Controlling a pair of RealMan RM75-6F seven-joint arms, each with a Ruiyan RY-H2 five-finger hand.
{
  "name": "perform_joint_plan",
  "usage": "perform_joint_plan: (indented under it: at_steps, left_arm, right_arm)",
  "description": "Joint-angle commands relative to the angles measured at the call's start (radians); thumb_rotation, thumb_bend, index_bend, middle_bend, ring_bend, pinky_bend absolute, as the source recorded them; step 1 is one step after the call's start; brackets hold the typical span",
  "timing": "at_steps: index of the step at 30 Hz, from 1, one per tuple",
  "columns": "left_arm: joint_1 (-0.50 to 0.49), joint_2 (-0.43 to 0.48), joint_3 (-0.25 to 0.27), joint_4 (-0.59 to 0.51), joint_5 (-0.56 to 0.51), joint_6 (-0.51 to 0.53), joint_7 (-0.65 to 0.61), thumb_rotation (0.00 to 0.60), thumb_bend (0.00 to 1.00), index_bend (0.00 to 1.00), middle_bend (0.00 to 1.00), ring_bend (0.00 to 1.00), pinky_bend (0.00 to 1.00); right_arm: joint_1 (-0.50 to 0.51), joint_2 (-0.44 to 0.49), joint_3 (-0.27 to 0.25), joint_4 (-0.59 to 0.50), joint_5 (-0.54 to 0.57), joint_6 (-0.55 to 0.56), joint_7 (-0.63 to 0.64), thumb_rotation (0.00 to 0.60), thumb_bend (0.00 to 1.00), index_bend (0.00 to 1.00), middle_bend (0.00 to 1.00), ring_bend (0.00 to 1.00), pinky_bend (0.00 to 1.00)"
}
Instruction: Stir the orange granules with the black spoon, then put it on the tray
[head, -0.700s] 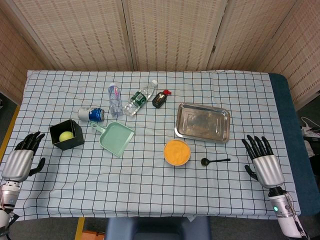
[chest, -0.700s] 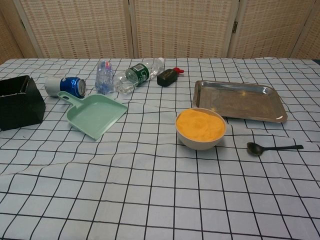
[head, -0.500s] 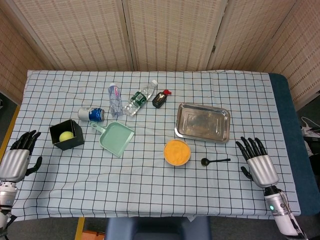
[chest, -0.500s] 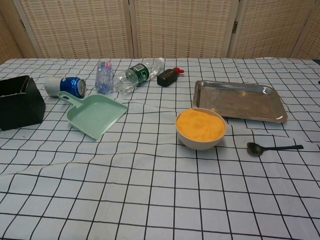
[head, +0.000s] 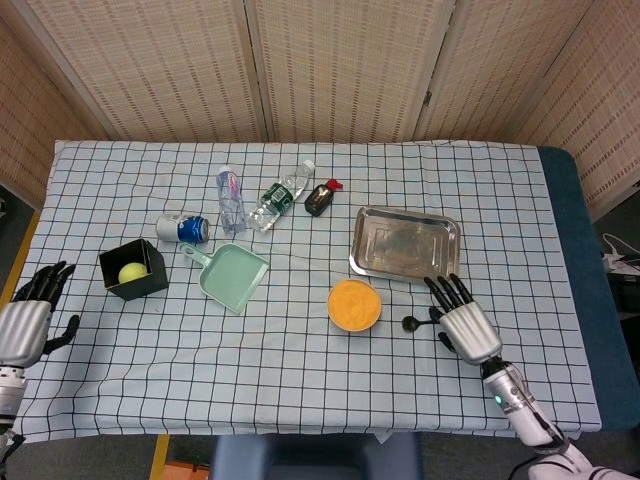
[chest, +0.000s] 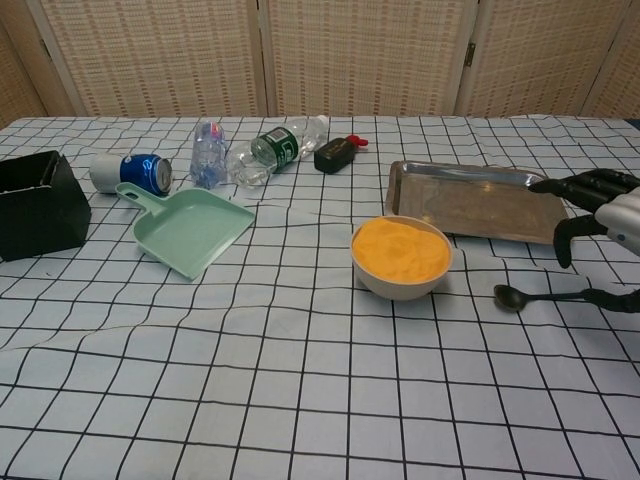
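right robot hand (head: 463, 322): fingers spread, holding nothing, over spoon handle | left robot hand (head: 28, 322): fingers apart, empty, at bench edge | spoon (chest: 532, 296): flat on bench, right of bowl (chest: 401, 257) | tray (chest: 478, 202): behind bowl

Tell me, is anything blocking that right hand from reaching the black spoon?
Nothing visible is. The right hand hovers open right above the black spoon's handle, with only bare cloth around it. The bowl of orange granules sits off to the spoon's left, clear of the hand.

both hands empty, fingers spread: right hand (head: 466, 322), left hand (head: 28, 322).
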Motion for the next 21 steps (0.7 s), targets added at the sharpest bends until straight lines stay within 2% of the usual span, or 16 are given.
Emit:
perform_joint_plan:
  at_steps: [1,10,21]
  left_arm:
    - [0.007,0.008,-0.001,-0.007,-0.005,0.007,-0.003,0.600,0.46,0.00,0.00,0.00,0.18]
    - [0.011,0.015,-0.001,-0.007,-0.007,0.004,-0.015,0.600,0.46,0.00,0.00,0.00,0.18]
    - [0.007,0.012,-0.003,-0.004,-0.007,-0.005,-0.016,0.600,0.46,0.00,0.00,0.00,0.18]
  right_arm:
    - [0.016,-0.048,0.016,0.051,0.020,-0.011,0.000,0.600,0.20,0.50,0.00,0.00,0.00]
    - [0.038,-0.130,0.021,0.172,0.059,-0.051,0.040,0.600,0.20,0.51,0.00,0.00,0.00]
    - [0.062,-0.163,0.006,0.224,0.065,-0.079,0.061,0.600,0.22,0.54,0.00,0.00,0.00]
